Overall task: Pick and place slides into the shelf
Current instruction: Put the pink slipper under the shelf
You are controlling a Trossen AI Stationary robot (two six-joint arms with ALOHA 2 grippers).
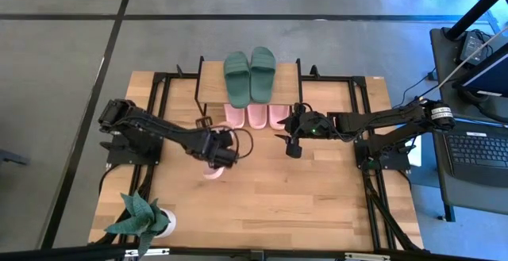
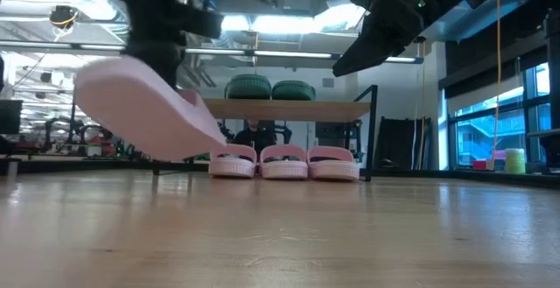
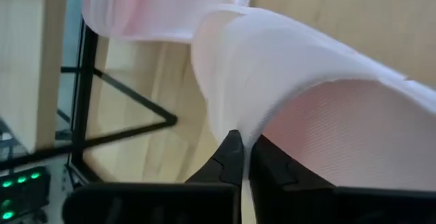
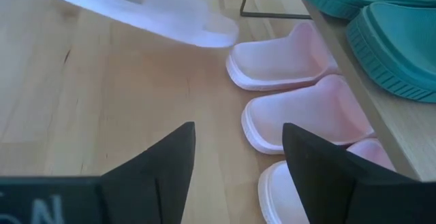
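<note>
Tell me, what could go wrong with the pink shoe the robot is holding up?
The left gripper pinches the pink slide only by its strap edge, tilted above the table, so it might slip and drop. Three pink slides already fill most of the space under the shelf, so the carried one could bump them or a black leg. The open right gripper hangs close by, so the arms might collide.

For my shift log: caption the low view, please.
Left gripper lifts a pink slide off the table; three pink slides sit under the shelf.
</note>
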